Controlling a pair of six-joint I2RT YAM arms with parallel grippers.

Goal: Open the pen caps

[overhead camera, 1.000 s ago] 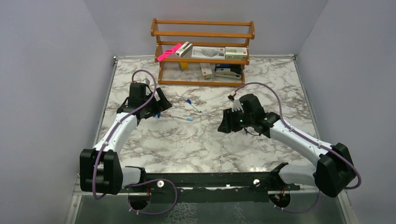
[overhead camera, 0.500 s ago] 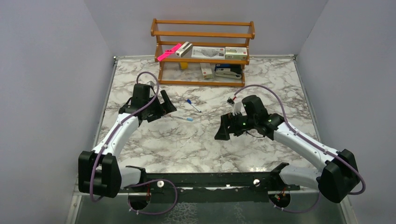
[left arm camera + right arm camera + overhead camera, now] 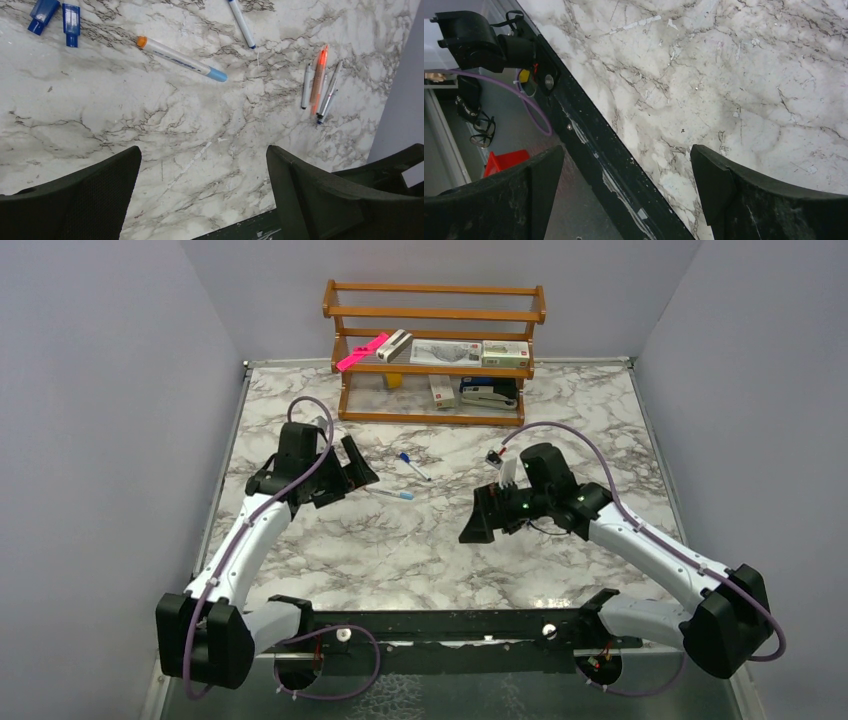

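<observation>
Two white-barrelled pens lie mid-table: one with a blue end [image 3: 412,466], one with a light blue tip [image 3: 392,493]. The left wrist view shows that pen [image 3: 180,58] with an orange end, another pen [image 3: 241,22], two loose blue pen caps side by side, and a bunch of thin pens [image 3: 317,89]. My left gripper [image 3: 350,483] [image 3: 202,195] hovers open just left of the two pens, holding nothing. My right gripper [image 3: 472,517] [image 3: 626,195] is open and empty over bare marble, facing the table's front rail [image 3: 589,145].
A wooden shelf [image 3: 435,312] stands at the back with a pink bar [image 3: 362,352], boxes and a black stapler [image 3: 488,395]. Grey walls close in both sides. A red object [image 3: 504,161] lies below the table's front rail.
My right gripper has opened wide and swung down-left toward the front of the table. My left gripper has turned slightly, and the blue caps by it are now hidden from above.
</observation>
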